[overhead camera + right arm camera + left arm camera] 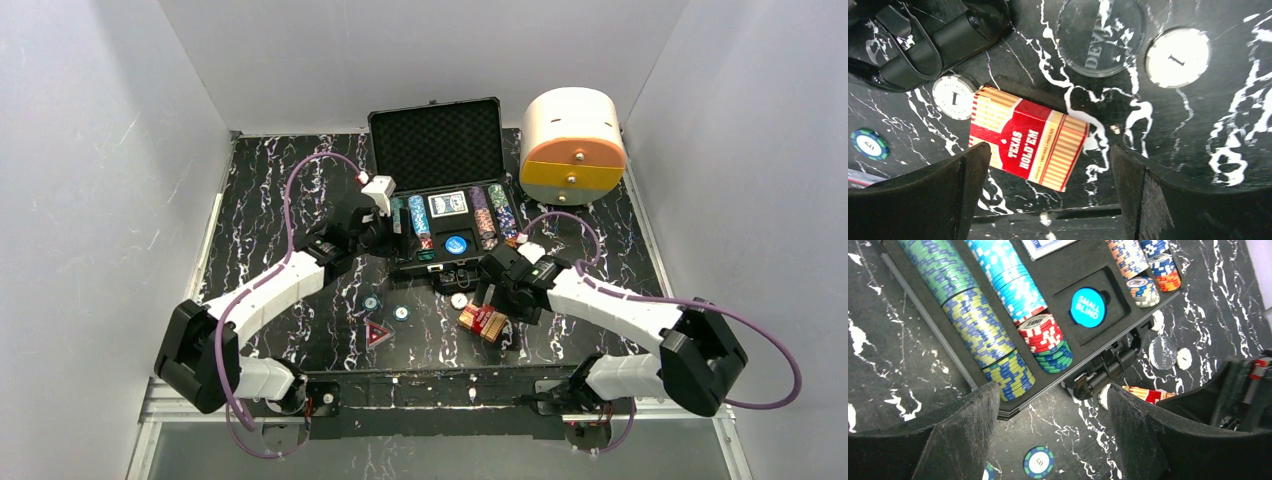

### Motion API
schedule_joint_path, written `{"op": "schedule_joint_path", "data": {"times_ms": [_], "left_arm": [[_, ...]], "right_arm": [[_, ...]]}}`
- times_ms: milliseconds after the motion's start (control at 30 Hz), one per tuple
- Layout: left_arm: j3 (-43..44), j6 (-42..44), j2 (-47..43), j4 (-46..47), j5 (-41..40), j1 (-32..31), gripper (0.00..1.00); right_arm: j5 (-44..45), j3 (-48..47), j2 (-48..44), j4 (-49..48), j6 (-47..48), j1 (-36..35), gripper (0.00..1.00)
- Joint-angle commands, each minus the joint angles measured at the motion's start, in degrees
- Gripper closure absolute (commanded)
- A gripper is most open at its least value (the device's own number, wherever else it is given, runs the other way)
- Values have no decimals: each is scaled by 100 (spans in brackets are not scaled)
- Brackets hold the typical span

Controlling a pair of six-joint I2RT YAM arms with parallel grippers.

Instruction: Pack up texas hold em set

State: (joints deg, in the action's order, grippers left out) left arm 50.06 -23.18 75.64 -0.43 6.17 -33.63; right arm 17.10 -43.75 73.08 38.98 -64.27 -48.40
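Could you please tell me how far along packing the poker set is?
Done: chip rows, blue deck and Small Blind button sit in the open briefcase. In hand: nothing yet; the open right gripper hovers over the red Texas Hold'em deck, left gripper open by the briefcase. Left: that deck, dealer button, loose chips, red triangle, closing the lid.
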Motion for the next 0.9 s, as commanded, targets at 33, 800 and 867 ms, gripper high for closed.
{"op": "schedule_joint_path", "data": {"times_ms": [33, 800, 867], "left_arm": [[171, 142, -413, -590, -504, -26, 23], [810, 75, -1245, -1509, -2667, -21, 16], [801, 90, -1235, -1511, -2687, -21, 16]], "right_arm": [[19, -244, -483, -318, 2043, -2, 1], [-1979, -1404, 1699, 48, 6718, -119, 1], [-2141, -1395, 1716, 92, 6794, -172, 1]]}}
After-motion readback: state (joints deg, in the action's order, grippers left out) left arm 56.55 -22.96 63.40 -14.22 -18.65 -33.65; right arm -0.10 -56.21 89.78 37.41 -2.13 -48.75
